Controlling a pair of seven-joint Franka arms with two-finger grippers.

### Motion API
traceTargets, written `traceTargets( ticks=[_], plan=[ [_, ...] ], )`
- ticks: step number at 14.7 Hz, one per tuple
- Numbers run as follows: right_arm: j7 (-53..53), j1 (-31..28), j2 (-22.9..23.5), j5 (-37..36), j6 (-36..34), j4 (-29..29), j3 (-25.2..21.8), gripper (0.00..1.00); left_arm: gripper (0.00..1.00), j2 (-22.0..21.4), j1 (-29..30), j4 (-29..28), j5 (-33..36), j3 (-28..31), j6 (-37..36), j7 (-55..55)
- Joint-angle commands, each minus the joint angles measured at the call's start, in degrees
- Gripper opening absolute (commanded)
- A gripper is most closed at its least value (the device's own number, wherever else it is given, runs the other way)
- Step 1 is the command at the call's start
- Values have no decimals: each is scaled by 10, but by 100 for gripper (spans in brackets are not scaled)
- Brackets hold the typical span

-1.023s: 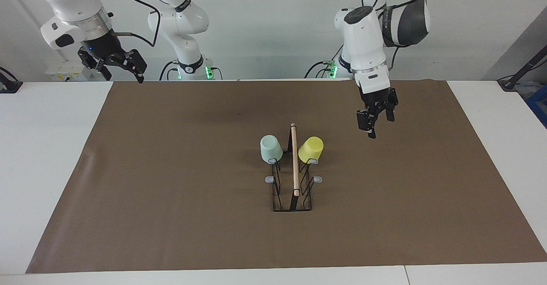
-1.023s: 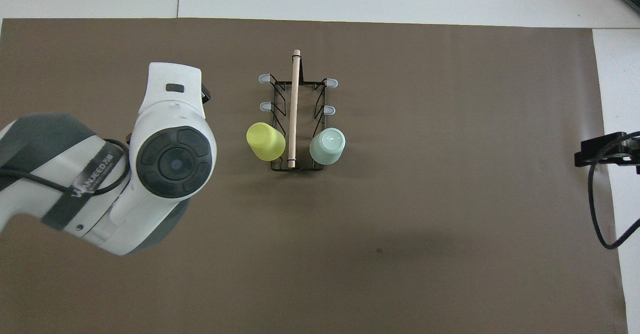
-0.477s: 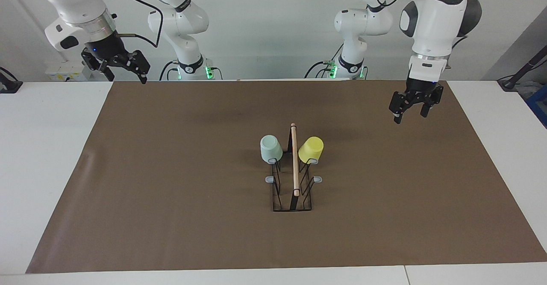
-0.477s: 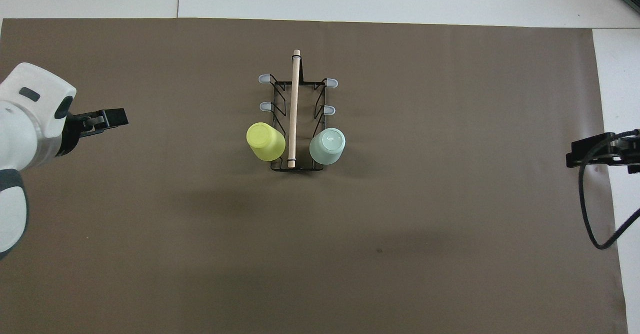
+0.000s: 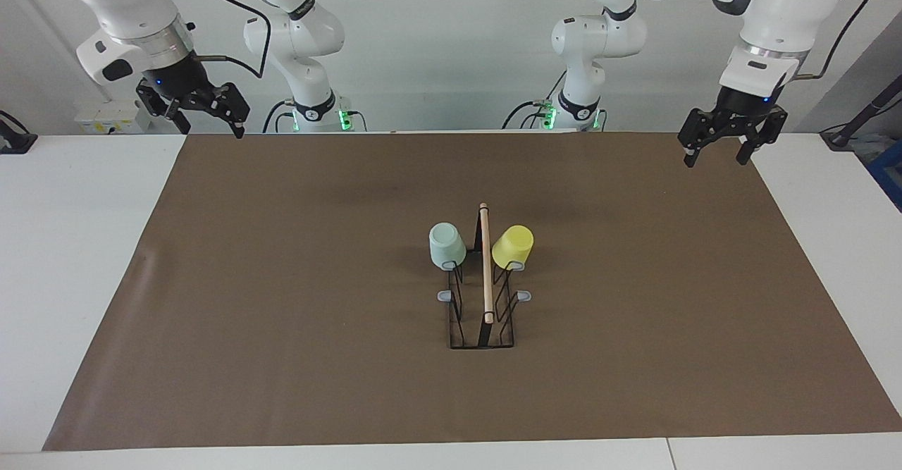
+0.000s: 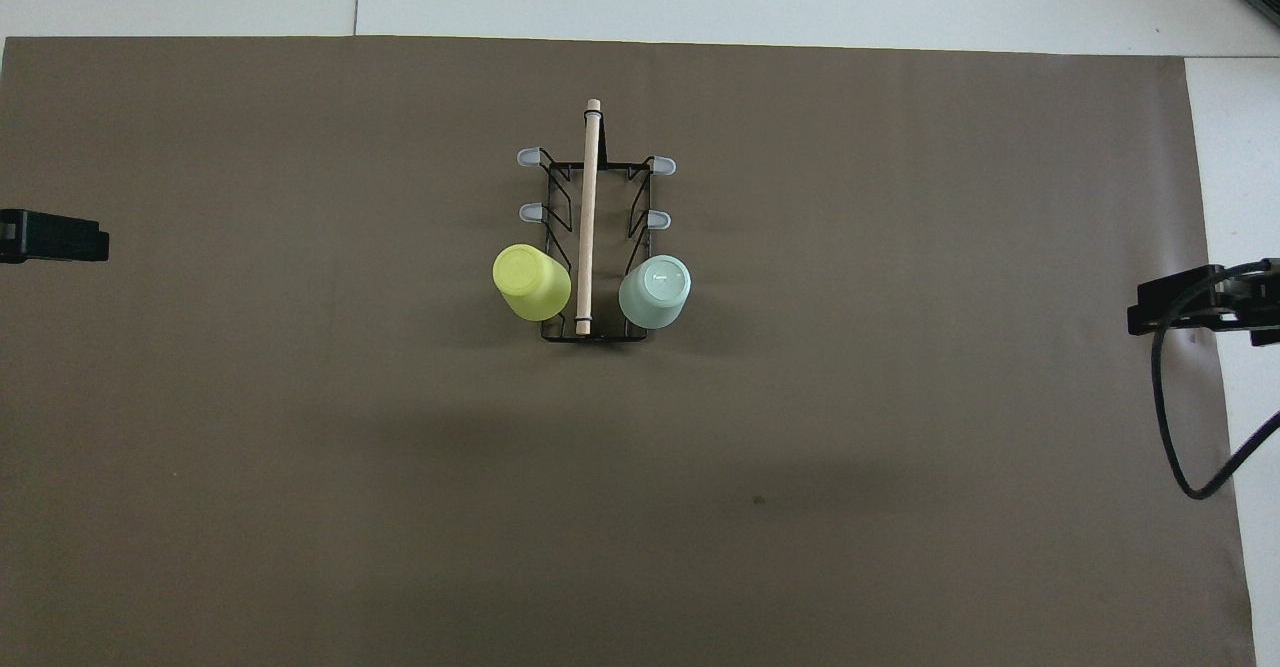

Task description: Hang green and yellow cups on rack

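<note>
- The left pincer (image 5: 726, 147) has swung away from the rack (image 5: 483, 294) over the last second: it hung just beside the yellow cup then, and now it is up over the brown mat's (image 5: 282, 280) corner at the left arm's end of the desk (image 5: 70, 244), well apart from everything. Its fingers stand wide apart and hold nothing.
- In the overhead view only a dark tip of the left pincer (image 6: 50, 235) shows at the picture's edge; half a second ago the white wrist was in view there too.
- The right pincer (image 5: 204, 107) has barely shifted. It waits over the mat's corner at the right arm's end, jaws spread and empty.
- The yellow cup (image 5: 513, 246) hangs mouth-down on a prong on the side of the rack toward the left arm; the green cup (image 5: 447, 244) hangs likewise on the side toward the right arm. Both sit on the pair of prongs nearest the robots, one either side of the wooden rod (image 5: 485, 262), and neither has moved.
- The four other grey-tipped prongs (image 6: 658, 219) are bare.
- Judgement: with both cups hung and both arms drawn clear, the task looks finished; the retreat reads as a return to rest, not a set-up for another grasp.
</note>
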Motion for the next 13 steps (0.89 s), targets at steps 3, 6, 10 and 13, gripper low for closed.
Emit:
traceTargets(
  ticks=[3, 6, 10, 13],
  plan=[
    [-3, -3, 7, -1, -5, 10, 3, 100, 100, 60, -18, 123, -3, -2, -105, 13],
    [-2, -3, 6, 0, -4, 10, 3, 100, 100, 32, -34, 96, 1, 0, -109, 8],
    [-1, -3, 6, 0, 2, 9, 3, 100, 100, 31, -36, 94, 0, 2, -116, -1],
    [-1, -3, 6, 0, 4, 8, 3, 100, 100, 26, -35, 87, 1, 1, -123, -8]
  ],
)
